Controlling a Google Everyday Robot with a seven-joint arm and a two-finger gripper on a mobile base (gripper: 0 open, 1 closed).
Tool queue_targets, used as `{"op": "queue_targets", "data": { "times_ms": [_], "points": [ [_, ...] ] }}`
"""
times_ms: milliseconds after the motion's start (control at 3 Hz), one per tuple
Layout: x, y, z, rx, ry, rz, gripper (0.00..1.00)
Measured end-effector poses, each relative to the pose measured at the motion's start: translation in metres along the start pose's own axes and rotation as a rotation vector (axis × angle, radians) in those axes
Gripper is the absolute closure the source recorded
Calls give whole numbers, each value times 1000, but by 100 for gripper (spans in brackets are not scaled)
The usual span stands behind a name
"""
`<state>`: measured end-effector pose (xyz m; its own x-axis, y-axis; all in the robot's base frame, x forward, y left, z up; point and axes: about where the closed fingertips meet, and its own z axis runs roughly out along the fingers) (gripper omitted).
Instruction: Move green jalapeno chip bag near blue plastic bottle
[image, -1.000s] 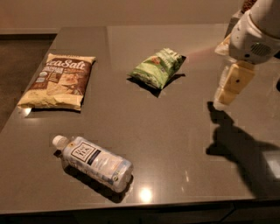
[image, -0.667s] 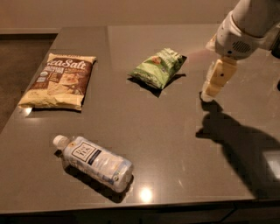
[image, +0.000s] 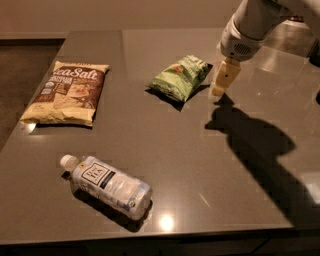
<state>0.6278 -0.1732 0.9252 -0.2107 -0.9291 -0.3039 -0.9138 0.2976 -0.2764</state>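
Observation:
The green jalapeno chip bag (image: 180, 76) lies flat on the dark grey table (image: 180, 165), right of centre toward the back. The blue plastic bottle (image: 107, 185) lies on its side near the front left, white cap pointing left. My gripper (image: 220, 85) hangs from the white arm at the upper right, just to the right of the green bag and close above the table top. It holds nothing that I can see.
A larger cream-and-brown "Sea Salt" bag (image: 67, 93) lies at the left. The arm casts a wide shadow (image: 260, 145) over the right side of the table. The table's front edge runs along the bottom of the view.
The gripper has moved left, from the table's right side to just beside the green bag. The bags and the bottle have not moved.

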Motion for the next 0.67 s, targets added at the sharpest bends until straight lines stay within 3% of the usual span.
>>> {"op": "queue_targets", "data": {
  "times_ms": [667],
  "points": [
    [-34, -35, 46, -37, -56, 47, 0]
  ]
}}
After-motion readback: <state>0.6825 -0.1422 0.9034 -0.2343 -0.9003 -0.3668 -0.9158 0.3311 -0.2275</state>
